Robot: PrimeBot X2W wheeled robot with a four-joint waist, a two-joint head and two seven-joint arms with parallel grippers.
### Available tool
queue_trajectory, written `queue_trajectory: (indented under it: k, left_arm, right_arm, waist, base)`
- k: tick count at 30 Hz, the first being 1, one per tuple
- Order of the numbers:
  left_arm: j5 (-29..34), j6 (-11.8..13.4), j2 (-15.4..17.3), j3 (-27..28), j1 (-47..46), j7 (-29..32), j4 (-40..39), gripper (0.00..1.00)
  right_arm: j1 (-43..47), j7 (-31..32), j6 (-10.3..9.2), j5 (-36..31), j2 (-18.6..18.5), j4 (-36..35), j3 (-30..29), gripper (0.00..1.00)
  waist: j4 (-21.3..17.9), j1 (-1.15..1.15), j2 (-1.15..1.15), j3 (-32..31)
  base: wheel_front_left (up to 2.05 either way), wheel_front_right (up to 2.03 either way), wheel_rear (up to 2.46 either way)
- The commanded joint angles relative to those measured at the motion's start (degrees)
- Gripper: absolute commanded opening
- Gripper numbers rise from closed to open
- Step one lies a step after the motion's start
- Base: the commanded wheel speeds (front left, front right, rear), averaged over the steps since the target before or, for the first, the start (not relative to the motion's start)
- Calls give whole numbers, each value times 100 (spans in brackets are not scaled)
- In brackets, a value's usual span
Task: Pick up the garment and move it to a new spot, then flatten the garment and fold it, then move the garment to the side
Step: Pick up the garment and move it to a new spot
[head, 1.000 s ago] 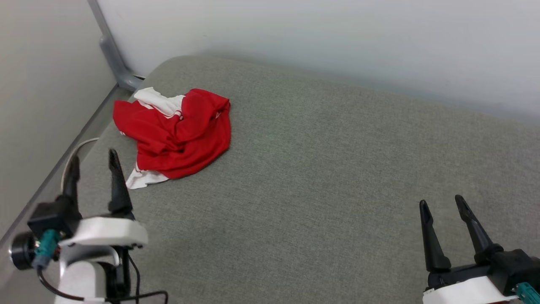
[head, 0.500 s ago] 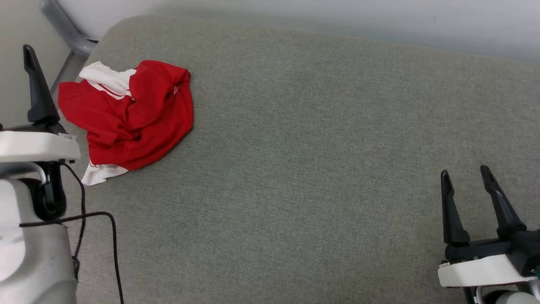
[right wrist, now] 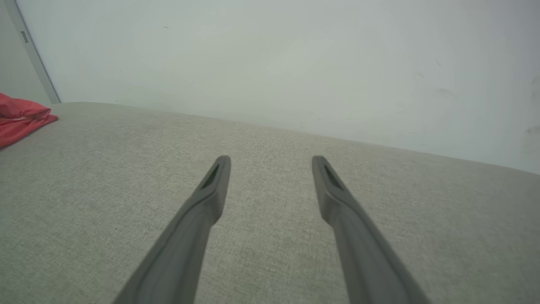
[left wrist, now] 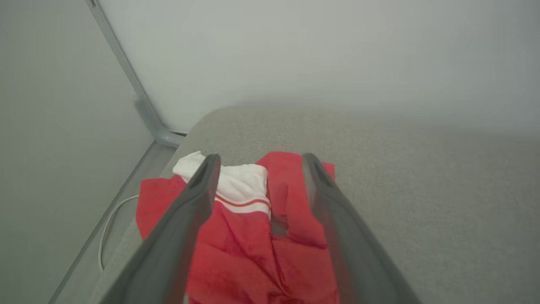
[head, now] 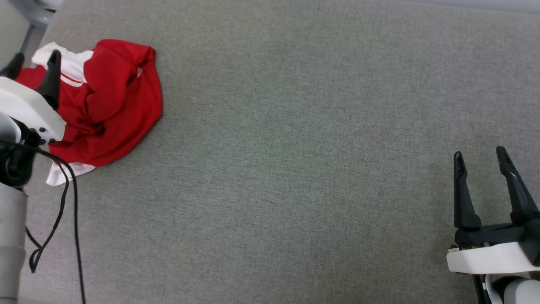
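Two grippers gape empty, the right gripper (head: 480, 154) far off, the left gripper (head: 34, 63) over the crumpled shirt (head: 114, 97) at the left edge of the cushion (head: 295, 169), where a shallow pinch might catch one layer or drag it off.

One garment (head: 114, 93), four dark fingers (head: 462, 194), one grey cushion (head: 295, 169).
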Motion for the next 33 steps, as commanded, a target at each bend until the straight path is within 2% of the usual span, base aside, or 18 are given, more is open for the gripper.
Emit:
queue_trajectory:
  k: [1,6,11,19,24,25,26,33]
  left_arm:
    - [-87,2,78,-82,-91,145,44,100]
    - [-768,1,334,-708,-258,1364,342,100]
    - [-956,1,462,-1335,-368,2163,608,100]
    - [-1270,-6,278,-2141,-367,3128,1240,100]
    - [-1459,-20,210,-2487,-352,3140,1389,100]
    - [-1454,-19,265,-2539,-377,3031,1390,55]
    - [-1442,-19,332,-2562,-419,2887,1386,0]
    - [-1127,1,799,-2723,-920,1622,1355,0]
  right_arm:
    - [-101,-14,-4,-6,7,-27,6,100]
    - [-157,-14,-4,15,7,-5,-43,100]
    - [-222,-14,-4,10,8,-25,-64,100]
    - [-379,-14,-4,16,-4,3,-29,100]
    - [-375,-14,-4,31,-2,37,-9,100]
    - [-367,-14,-4,33,-1,54,-4,100]
    - [-352,-14,-4,36,0,69,-11,100]
    - [-254,-14,-4,78,6,140,-2,100]
  waist:
    - [-34,-1,0,56]
    - [-106,-1,0,209]
    - [-181,-1,0,394]
    - [-324,-1,0,594]
    - [-379,-1,0,585]
    - [-385,-1,0,562]
    - [-385,-1,0,529]
    - [-311,-1,0,127]
  base:
    - [0,0,0]
    - [0,0,0]
    - [0,0,0]
    - [0,0,0]
    - [0,0,0]
    - [0,0,0]
    - [0,0,0]
    - [0,0,0]
